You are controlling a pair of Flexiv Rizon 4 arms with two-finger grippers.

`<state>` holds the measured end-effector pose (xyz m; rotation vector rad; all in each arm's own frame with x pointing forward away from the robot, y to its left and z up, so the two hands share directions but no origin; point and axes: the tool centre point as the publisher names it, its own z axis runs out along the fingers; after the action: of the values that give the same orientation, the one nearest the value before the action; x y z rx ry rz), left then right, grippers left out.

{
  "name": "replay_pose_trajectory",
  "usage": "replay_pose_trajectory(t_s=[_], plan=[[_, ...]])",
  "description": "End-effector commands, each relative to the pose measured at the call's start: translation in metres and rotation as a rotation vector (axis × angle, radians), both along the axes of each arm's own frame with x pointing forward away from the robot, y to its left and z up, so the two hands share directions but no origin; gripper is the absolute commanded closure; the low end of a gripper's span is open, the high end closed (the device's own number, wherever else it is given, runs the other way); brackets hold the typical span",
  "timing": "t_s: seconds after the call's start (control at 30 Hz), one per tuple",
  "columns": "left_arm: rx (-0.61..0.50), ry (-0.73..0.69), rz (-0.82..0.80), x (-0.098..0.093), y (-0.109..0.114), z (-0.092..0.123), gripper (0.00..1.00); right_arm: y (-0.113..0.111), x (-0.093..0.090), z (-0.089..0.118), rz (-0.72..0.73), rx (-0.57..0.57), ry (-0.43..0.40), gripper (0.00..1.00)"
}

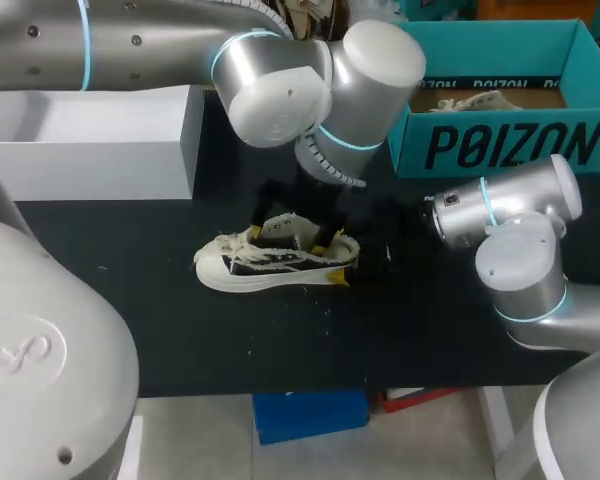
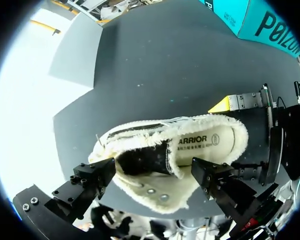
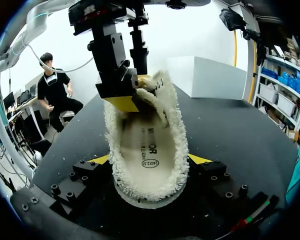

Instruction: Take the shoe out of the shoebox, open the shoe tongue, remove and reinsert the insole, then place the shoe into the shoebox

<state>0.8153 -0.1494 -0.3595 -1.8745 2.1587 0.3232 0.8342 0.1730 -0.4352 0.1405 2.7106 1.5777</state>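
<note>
Right jaws pinch the heel of the sneaker (image 1: 270,268) from both sides, steadying it on the desk (image 1: 430,320); left jaws stand spread over its mouth, the tongue (image 2: 140,160) between them; the insole (image 3: 149,150) lies exposed inside. I judge the left should lift the insole's edge slowly while the right holds firm; the shoebox (image 1: 500,145) sits well beyond both.
</note>
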Motion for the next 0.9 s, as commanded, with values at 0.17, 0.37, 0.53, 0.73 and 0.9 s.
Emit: replay_pose_trajectory(t_s=[0.17, 0.37, 0.53, 0.73, 0.9], plan=[[0.06, -0.005, 0.029, 0.001, 0.004, -0.008, 0.0, 0.002, 0.0, -0.002, -0.002, -0.001, -0.001, 1.0], [0.068, 0.004, 0.038, -0.002, 0.009, -0.011, 0.0, 0.002, 0.0, -0.002, -0.002, -0.001, -0.001, 1.0], [0.063, 0.017, 0.036, -0.004, 0.01, -0.012, 0.17, 0.002, 0.0, -0.002, -0.002, -0.001, -0.001, 1.0], [0.065, 0.019, 0.024, -0.004, 0.012, -0.012, 1.0, 0.002, 0.0, -0.002, -0.002, -0.001, -0.001, 1.0], [0.072, 0.028, -0.002, -0.006, 0.016, -0.011, 1.0, 0.002, 0.0, -0.002, -0.002, -0.001, -0.001, 1.0]])
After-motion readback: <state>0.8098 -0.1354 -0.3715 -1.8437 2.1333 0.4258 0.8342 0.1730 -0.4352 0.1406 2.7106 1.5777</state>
